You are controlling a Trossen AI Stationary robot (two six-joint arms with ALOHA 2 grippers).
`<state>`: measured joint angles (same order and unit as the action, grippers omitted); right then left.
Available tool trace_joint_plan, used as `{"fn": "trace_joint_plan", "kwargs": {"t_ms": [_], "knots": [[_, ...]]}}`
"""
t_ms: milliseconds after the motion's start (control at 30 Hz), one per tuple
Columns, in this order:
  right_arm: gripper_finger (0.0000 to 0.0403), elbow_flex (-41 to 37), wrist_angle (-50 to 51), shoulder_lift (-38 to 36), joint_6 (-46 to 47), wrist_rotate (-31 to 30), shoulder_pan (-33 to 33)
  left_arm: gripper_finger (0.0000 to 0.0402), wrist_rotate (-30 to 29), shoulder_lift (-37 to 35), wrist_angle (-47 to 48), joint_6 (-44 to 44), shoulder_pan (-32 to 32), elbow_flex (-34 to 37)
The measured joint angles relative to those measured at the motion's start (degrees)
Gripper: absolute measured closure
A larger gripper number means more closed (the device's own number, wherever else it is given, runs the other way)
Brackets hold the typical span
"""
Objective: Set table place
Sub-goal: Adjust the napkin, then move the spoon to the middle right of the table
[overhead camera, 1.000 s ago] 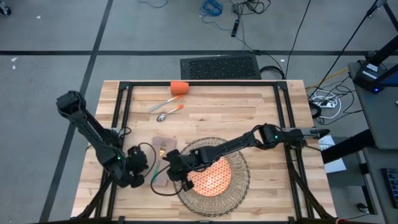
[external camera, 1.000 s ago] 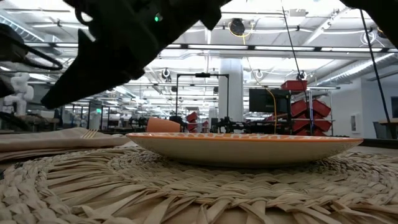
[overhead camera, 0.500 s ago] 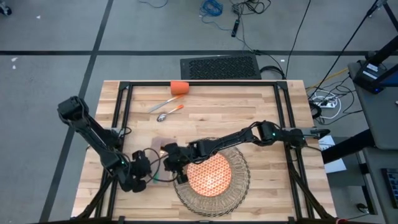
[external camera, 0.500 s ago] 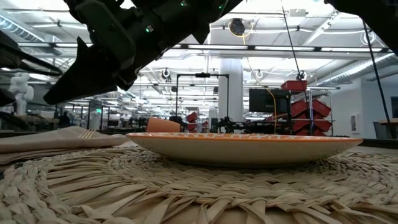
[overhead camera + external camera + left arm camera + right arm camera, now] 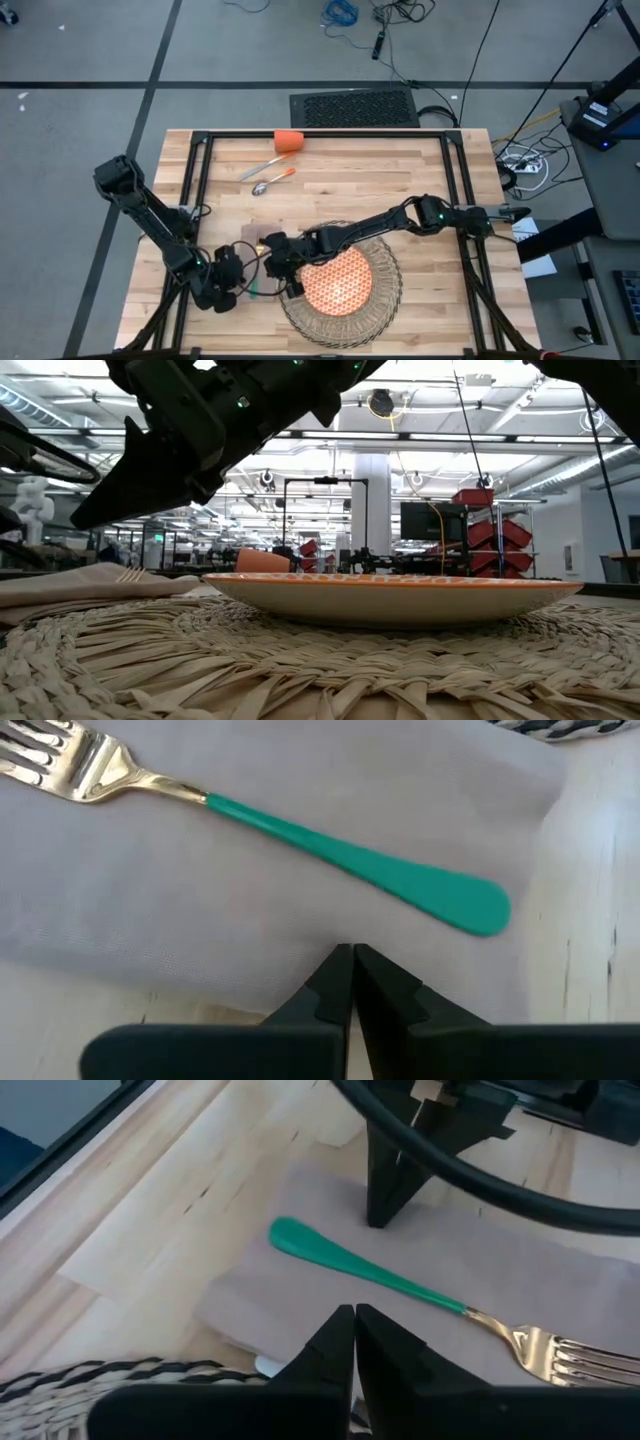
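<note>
High view: left end effector (image 5: 243, 282) shifted toward napkin (image 5: 256, 240).

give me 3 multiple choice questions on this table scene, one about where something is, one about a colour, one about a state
1. Where does the fork lie?
A. on the plate
B. on the napkin
C. beside the cup

2. What colour is the fork's handle?
A. green
B. orange
C. black

3. How do the left tool's fingers stand?
A. wide open
B. shut on the fork
C. shut, holding nothing

Answers:
1. B: both wrist views show it resting on the napkin, off the plate and far from the cup.
2. A: the handle is green, the tines gold.
3. C: its tips meet at the napkin's edge, short of the fork; the right tool is also shut.
</note>
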<state>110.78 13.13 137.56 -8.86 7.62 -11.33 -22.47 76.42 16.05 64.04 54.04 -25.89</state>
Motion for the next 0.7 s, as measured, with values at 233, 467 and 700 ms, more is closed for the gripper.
{"fn": "trace_joint_plan", "kwargs": {"t_ms": [233,467,700], "knots": [[0.0403,0.0,0.0,-0.1,-0.8,0.0,0.0,0.0401,-2.5,-1.6,1.9,-3.0,0.0,-3.4],[0.0403,0.0,0.0,-0.2,-0.8,3.3,-0.1,0.0401,-6.7,-1.8,9.0,-6.3,0.0,-10.0],[0.0403,0.4,4.8,-1.3,-3.9,4.2,-1.3,0.0401,-10.7,-1.8,9.3,-12.4,0.0,-15.2]]}}
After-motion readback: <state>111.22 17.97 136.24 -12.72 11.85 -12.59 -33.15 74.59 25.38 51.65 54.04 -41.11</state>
